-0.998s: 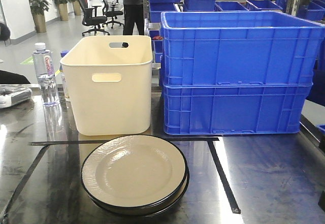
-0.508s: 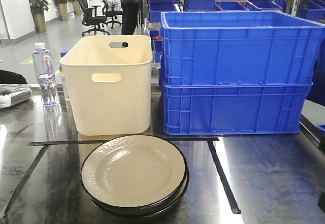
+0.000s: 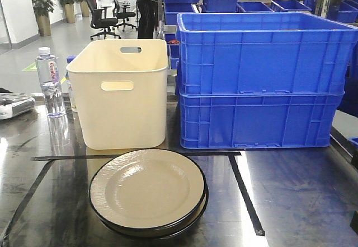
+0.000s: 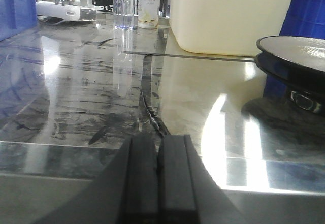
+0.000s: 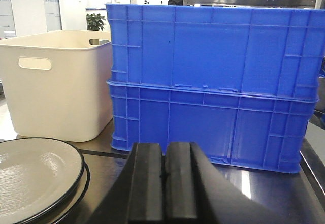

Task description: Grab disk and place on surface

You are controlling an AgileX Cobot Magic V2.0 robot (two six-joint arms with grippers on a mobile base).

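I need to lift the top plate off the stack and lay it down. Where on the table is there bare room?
Bare tabletop lies right of the plates, past the tape strip, in front of the blue crates. Another patch lies left, below the water bottle. Behind the plates, the cream bin crowds in.

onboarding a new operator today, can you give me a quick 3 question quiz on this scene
1. True or false: the left gripper is holding the top plate.
2. What stands directly behind the stacked plates? A) cream bin B) water bottle C) blue crates
3. How do the right gripper's jaws stand?

Key:
1. False; it is shut on nothing, well above table height, short of the front edge, apart from the plates.
2. A
3. Shut, holding nothing, pointing toward the blue crates.
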